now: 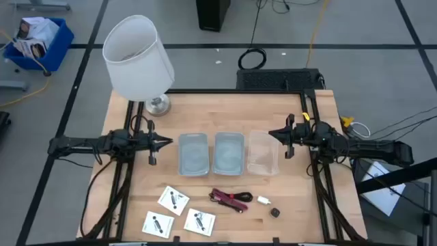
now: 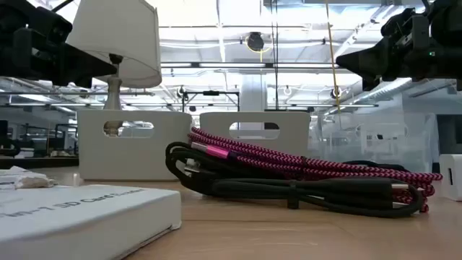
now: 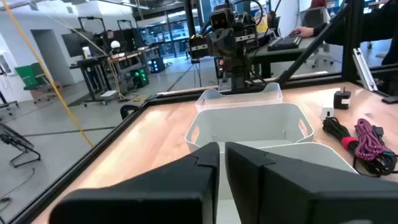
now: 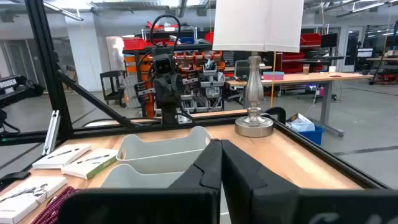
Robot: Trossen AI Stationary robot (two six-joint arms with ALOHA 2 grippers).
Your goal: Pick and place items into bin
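— while both arms hang over the middle of the table, is anything picked yet?

— no, i think the task is at its start. the left gripper (image 1: 164,142) is at the left of the three bins (image 1: 193,153), the right gripper (image 1: 273,134) at their right, both pointing inward. in each wrist view the two fingers stand almost together with only a thin gap, and nothing is between them.

— and the items, where are they?

— all in the lower part of the high view, under the bins. three white boxes (image 1: 173,199) lie at lower left, the red-and-black cable (image 1: 230,199) in the lower centre, then the small white block (image 1: 263,201) and the black cube (image 1: 274,212) to its right. the bins look empty. the lamp (image 1: 138,58) stands at upper left and is not part of the work.

— what does the next move need?

— in my judgement one arm must turn down toward the lower edge, spread its fingers and descend on one item. the right arm is nearer to the block and cube, the left to the boxes.
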